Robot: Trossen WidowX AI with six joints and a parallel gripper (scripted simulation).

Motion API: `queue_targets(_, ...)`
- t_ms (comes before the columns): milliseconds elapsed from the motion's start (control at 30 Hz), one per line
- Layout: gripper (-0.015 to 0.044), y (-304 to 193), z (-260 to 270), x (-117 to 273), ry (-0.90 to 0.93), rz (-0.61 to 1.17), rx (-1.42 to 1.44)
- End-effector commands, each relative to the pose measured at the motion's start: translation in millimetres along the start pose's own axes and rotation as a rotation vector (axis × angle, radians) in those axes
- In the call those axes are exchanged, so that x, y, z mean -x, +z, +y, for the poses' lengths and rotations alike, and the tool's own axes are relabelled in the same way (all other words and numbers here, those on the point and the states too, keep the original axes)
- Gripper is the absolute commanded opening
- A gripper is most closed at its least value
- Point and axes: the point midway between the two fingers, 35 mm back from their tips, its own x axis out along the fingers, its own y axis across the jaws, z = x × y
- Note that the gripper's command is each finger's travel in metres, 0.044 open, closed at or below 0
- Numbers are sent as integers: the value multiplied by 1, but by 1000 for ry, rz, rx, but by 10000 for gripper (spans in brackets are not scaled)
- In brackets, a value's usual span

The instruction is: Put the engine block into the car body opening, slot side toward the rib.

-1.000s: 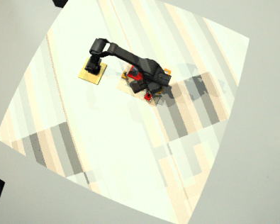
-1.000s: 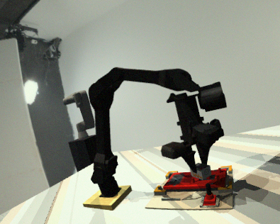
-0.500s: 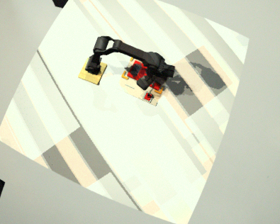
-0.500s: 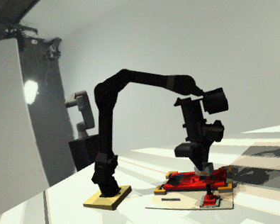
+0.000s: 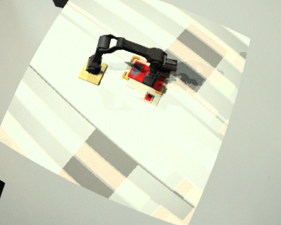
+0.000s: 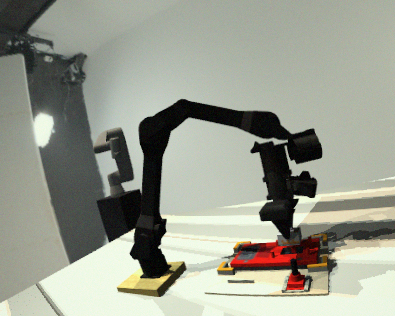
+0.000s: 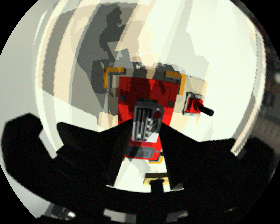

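Observation:
The engine block (image 6: 290,234) (image 7: 147,113), a grey block with dark slots, is between the fingertips of my gripper (image 6: 288,236) (image 7: 145,123). The gripper is shut on it and points down. The red car body (image 5: 142,75) (image 6: 267,259) (image 7: 140,89) lies flat beneath. In the wrist view the block overlaps the middle of the car body. In the exterior view it shows over the car's far side. The opening and the rib are not clear behind the block and fingers. I cannot tell the gap between block and car. In the top view the arm hides the block.
Orange corner brackets (image 5: 125,75) (image 6: 226,268) (image 7: 176,76) stand around the car body. A red switch with a black lever (image 5: 148,97) (image 6: 295,282) (image 7: 193,105) stands beside it on the pale board (image 6: 318,285). The arm's yellow base plate (image 5: 97,80) (image 6: 159,287) is farther off.

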Motion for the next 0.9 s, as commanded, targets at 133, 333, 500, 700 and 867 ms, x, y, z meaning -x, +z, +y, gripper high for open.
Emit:
queue_targets(133, 159, 1, 1, 0, 5, -3, 19)
queue_targets(333, 159, 1, 1, 0, 5, -3, 19)
queue_targets(500, 159, 1, 2, 0, 5, -3, -14)
queue_targets(700, 159, 1, 2, 0, 5, -3, -17)
queue_targets(867, 159, 1, 2, 0, 5, -3, -17)
